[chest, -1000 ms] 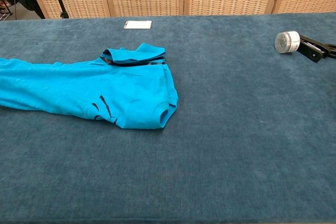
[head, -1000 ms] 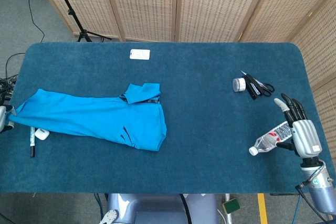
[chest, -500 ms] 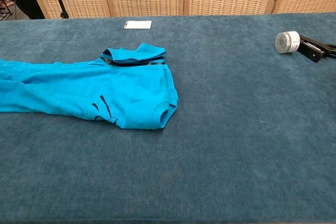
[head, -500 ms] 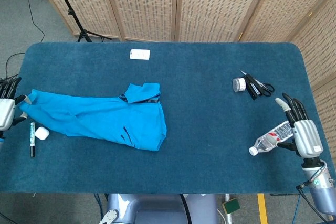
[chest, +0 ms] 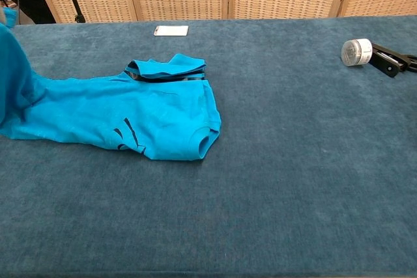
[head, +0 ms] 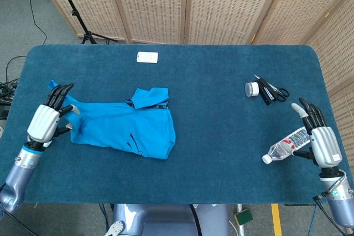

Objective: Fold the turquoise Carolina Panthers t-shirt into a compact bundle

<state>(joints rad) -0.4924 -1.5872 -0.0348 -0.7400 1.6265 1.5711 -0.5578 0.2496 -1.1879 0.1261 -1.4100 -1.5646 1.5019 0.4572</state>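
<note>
T-shirt (head: 124, 125) lies left of centre on the tabletop (head: 221, 153); since the earlier frame its far left end has been drawn inward and lifted. We note left hand (head: 48, 120) now over the tabletop, fingers grasping that raised end. Right hand (head: 321, 139) unchanged at right edge, fingers released, beside bottle (head: 285, 146)

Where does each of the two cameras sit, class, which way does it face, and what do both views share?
Head view: high above the near edge, looking steeply down on the whole table; both arms show, the left robot hand holding the t-shirt's end, the right robot hand beside a bottle.
Chest view: low at the near edge, looking across toward the screens; no robot body shows clearly.
Shared: t-shirt, white card, small jar, scissors.
</note>
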